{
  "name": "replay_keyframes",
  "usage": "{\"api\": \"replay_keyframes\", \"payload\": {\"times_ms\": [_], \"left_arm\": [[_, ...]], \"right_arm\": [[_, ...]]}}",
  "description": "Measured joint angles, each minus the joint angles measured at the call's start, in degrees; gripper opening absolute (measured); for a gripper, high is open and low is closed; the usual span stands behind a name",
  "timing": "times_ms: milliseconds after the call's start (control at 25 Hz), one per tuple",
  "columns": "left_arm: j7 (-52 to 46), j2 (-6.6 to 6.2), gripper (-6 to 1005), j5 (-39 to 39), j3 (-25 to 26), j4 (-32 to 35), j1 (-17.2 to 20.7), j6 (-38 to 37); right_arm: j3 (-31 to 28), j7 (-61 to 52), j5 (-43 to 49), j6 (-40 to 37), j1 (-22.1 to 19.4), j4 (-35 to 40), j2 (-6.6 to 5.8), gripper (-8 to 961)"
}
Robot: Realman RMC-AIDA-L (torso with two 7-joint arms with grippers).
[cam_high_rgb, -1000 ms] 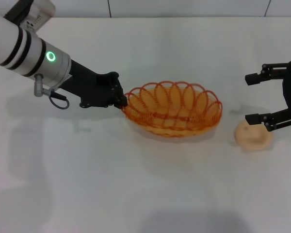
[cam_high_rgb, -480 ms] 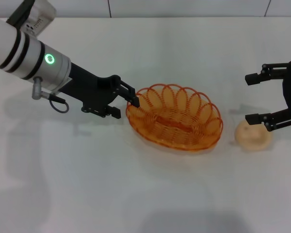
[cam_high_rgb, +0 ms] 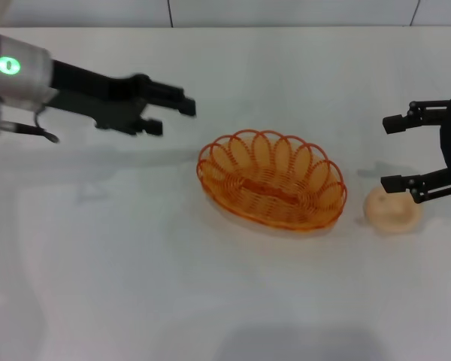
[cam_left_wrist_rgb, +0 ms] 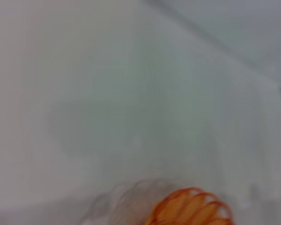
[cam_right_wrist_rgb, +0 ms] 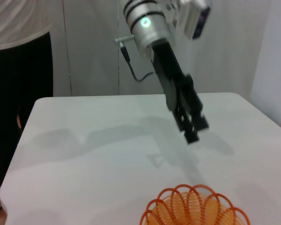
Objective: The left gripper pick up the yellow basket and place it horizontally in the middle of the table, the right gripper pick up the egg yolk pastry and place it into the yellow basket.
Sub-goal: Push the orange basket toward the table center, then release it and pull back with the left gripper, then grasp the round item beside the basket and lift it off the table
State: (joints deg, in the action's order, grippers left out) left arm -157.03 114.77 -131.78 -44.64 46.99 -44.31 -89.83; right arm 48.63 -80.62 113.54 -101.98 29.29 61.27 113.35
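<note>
The orange wire basket (cam_high_rgb: 271, 189) sat level on the surface (cam_high_rgb: 135, 286). At 10 o'clock, the left hand (cam_high_rgb: 173, 114) hovered released. At 3 o'clock, the right hand (cam_high_rgb: 395, 153) gaped above the bun (cam_high_rgb: 391, 210).

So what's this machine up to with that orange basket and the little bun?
The orange basket sits empty near the middle of the table. The left pincer is open and holds nothing, up and off to the basket's left, clear of its rim. The right pincer is open above the egg yolk pastry, which lies on the table just right of the basket. The pastry is not yet gripped or in the basket.
</note>
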Motion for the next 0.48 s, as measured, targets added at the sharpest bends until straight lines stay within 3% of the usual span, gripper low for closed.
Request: {"api": "replay_keyframes", "payload": {"times_ms": [240, 480], "left_arm": [[25.08, -3.2, 809, 15.02, 1.19, -0.44, 6.88, 0.13], [46.86, -3.6, 847, 18.12, 2.45, 0.5, 12.21, -3.15]], "right_arm": [[0.66, -1.99, 0.13, -0.18, -1.58, 0.18, 1.54, 853], [5.74, -4.96, -0.13, 0.52, -2.48, 0.28, 1.89, 853]]}}
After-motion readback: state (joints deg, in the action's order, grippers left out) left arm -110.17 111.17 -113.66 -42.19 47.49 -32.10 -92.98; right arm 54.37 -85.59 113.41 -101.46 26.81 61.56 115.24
